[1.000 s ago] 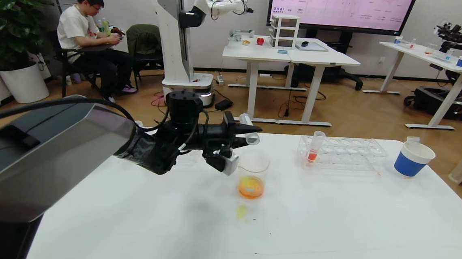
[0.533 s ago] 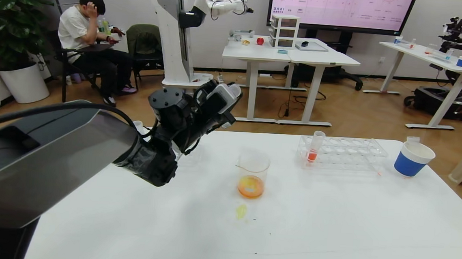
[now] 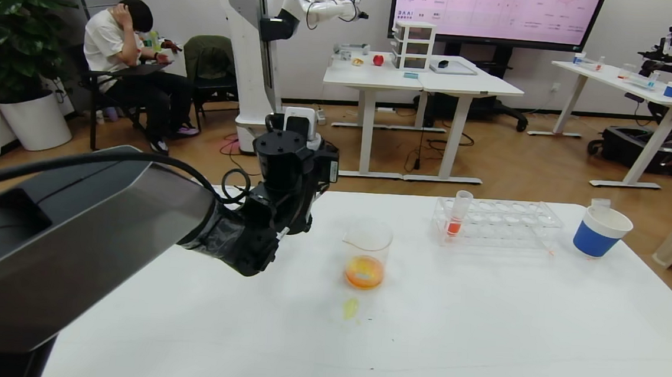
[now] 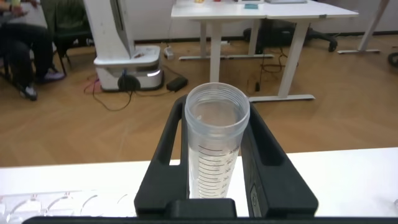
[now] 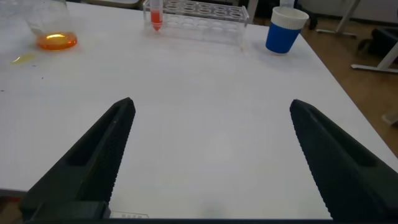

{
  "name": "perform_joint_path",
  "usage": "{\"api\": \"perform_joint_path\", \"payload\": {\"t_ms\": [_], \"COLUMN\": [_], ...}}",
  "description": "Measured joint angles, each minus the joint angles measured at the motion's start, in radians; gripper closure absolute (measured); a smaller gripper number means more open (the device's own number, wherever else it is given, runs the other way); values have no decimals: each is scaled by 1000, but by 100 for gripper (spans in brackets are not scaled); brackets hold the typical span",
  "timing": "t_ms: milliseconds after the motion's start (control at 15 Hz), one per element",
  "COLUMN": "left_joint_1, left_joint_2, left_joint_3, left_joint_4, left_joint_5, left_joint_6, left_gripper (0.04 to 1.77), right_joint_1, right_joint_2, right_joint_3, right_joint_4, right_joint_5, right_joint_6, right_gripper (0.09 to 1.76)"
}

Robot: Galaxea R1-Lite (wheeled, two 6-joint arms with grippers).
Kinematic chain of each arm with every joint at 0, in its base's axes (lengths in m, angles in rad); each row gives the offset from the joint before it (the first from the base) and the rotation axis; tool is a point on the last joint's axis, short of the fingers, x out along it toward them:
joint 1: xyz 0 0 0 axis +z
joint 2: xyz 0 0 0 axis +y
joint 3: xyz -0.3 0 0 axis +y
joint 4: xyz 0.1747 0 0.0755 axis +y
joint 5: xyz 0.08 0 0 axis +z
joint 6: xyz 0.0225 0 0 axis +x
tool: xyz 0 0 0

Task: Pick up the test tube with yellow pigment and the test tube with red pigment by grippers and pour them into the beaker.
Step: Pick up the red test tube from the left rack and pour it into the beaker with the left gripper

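Note:
The beaker stands mid-table with orange-yellow liquid in its bottom; it also shows in the right wrist view. The test tube with red pigment stands upright in a clear rack, and shows in the right wrist view. My left gripper is shut on an empty clear graduated tube, mouth towards the camera. In the head view the left wrist is left of the beaker and hides the tube. No tube with yellow liquid shows. My right gripper is open and empty over the near table.
A blue-and-white paper cup stands at the right of the rack. A small yellow spill lies on the table in front of the beaker. A clear tray shows below the left gripper. Desks and a seated person are beyond the table.
The left gripper was tipped sideways over the beaker with the tube's mouth down. It has drawn back to the left and turned upright, still holding the tube.

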Motion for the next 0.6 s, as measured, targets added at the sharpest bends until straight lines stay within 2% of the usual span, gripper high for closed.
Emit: {"api": "perform_joint_path", "payload": {"t_ms": [133,333,467,600], "left_joint_1": [15,50,97,174], "left_joint_2": [-9,-31,-57,-94], "left_joint_3": [-15,-4,20,68], "left_joint_4": [64,73,75,75], "left_joint_5": [19,12,-2,-50], "left_joint_6": [-44,-44,-41,-41], "left_gripper": [132,132,132,132], "right_joint_1": [0,0,0,0], "right_joint_2": [0,0,0,0], "right_joint_3": [0,0,0,0], "right_joint_4": [0,0,0,0], "right_joint_5": [0,0,0,0], "right_joint_6": [0,0,0,0], "right_gripper": [11,11,11,11]}}
